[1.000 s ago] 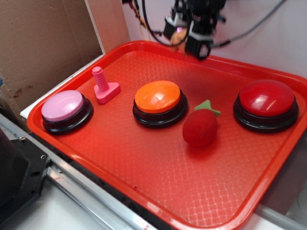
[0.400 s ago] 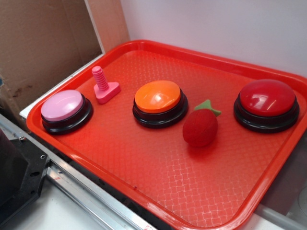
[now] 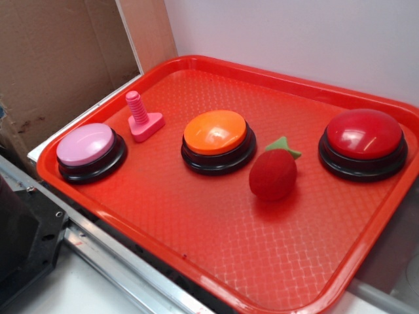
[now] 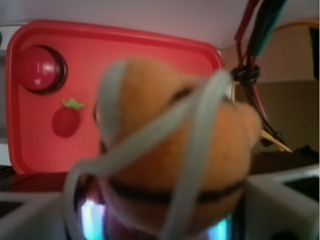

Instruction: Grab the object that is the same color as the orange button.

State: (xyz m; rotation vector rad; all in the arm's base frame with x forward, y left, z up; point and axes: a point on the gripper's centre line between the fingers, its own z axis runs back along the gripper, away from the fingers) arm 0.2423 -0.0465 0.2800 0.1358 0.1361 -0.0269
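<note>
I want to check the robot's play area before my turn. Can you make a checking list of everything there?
Surface: red tray, textured, lying flat.
Job's things: orange button near the tray's middle. Orange toy with dark stripes fills the wrist view, blurred, held up above the tray.
Clutter: pink button, red button, pink bolt standing upright, red strawberry toy beside the orange button.
Tool: not in the exterior view; in the wrist view the toy sits between its pale parts, so it looks shut on the toy.
Cables: red and dark wires, bundled, wrist view only.
Surroundings: cardboard, white wall, metal rail.
</note>
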